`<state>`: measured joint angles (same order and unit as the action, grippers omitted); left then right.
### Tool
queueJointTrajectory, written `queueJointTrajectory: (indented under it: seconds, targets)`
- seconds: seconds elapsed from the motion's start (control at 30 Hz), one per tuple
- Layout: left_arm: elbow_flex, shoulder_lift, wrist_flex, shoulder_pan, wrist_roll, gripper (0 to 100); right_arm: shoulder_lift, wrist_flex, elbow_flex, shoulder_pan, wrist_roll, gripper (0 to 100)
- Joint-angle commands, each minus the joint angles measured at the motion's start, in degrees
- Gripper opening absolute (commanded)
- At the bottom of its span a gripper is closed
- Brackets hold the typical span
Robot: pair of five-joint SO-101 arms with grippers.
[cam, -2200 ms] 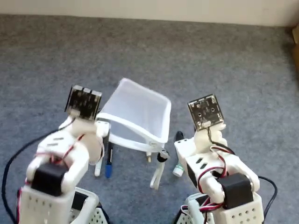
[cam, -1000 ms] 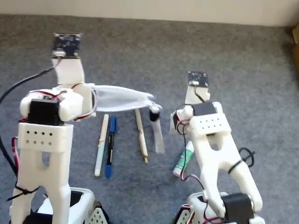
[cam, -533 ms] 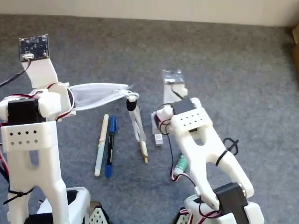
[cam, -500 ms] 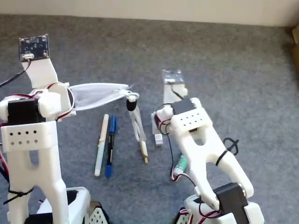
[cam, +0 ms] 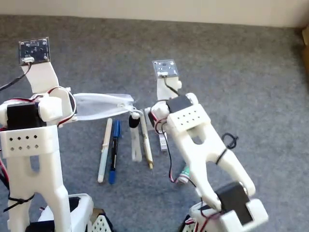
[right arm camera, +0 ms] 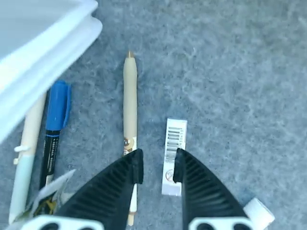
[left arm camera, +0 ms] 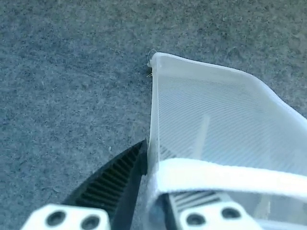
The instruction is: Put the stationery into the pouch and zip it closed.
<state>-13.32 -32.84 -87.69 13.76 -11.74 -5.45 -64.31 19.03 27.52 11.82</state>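
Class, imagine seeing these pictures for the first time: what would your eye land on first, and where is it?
The translucent mesh pouch, held up by one edge in the left pincer, stands out first. Nearby a white pen, a blue marker and a beige pen lie side by side on the grey carpet. The right pincer hovers open over the beige pen and a barcoded white block.
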Motion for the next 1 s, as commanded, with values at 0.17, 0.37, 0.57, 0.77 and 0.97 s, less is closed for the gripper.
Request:
queueJointTrajectory:
  seconds: [0.17,0.37,0.57,0.77,0.97]
  targets:
    - [0.4,-0.22,0.09,0.66,-0.26,5,12.97,-4.88,-14.11,0.22,0.35,9.9]
    - [-0.31,-0.22,-0.18,0.57,-0.09,5,17.01,-11.47,-22.9,0.22,0.53,10.5]
    - [-1.71,-0.22,0.09,0.57,-0.09,5,22.02,-14.55,-23.69,0.22,0.44,17.1]
    - [-1.8,-0.22,0.18,0.57,0.0,5,24.4,-14.29,-23.69,-0.22,0.35,17.0]
    - [-1.8,-0.22,0.26,0.57,0.0,5,28.18,-13.32,-23.78,-0.22,0.35,17.0]
